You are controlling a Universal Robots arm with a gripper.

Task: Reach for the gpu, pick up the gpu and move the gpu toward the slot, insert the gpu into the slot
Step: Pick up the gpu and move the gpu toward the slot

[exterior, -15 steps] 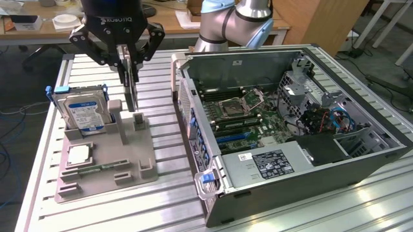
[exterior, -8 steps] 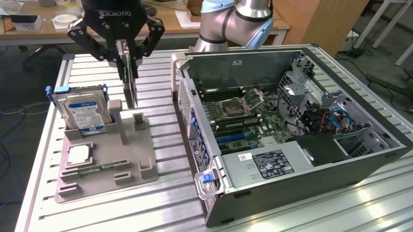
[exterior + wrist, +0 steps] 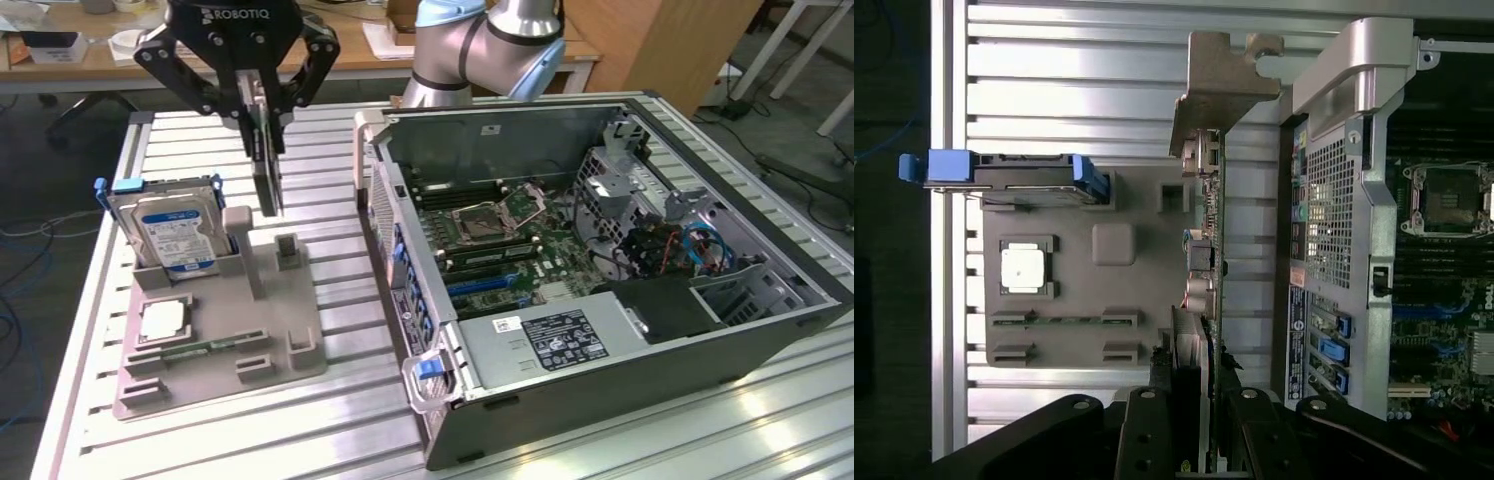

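Ribbed metal table bearing a grey parts holder (toward the exterior view's left) and, just beside it, an open computer case.

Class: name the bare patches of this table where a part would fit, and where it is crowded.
Bare: table strip between grey holder and computer case; table in front of the holder. Crowded: the holder, and around the gripper holding the gpu.
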